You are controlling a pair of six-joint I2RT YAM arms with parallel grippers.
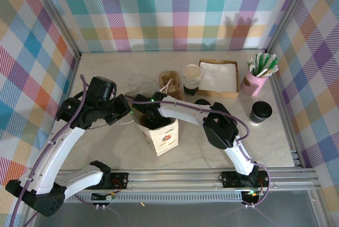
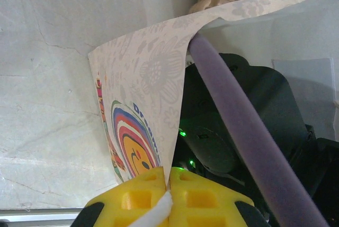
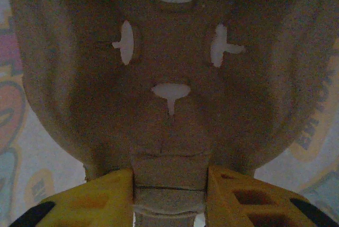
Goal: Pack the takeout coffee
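The takeout coffee (image 1: 260, 112), a dark cup with a black lid, stands alone at the right of the table, far from both grippers. A printed paper bag (image 1: 164, 135) stands upright in the middle. My left gripper (image 2: 170, 184) is shut on the bag's (image 2: 143, 89) upper edge and white handle, holding its mouth apart. My right gripper (image 3: 169, 191) reaches down inside the bag, its yellow fingers pressed against both sides of the middle rib of a brown pulp cup carrier (image 3: 169, 79). In the top view the right wrist (image 1: 151, 116) fills the bag's mouth.
Behind the bag are more brown carriers (image 1: 169, 81), a stack of lidless cups (image 1: 192, 79), a cardboard box of napkins (image 1: 218, 77) and a pink cup of sachets (image 1: 258, 76). The right arm's purple cable (image 2: 238, 116) crosses the bag's mouth. Checked walls close three sides.
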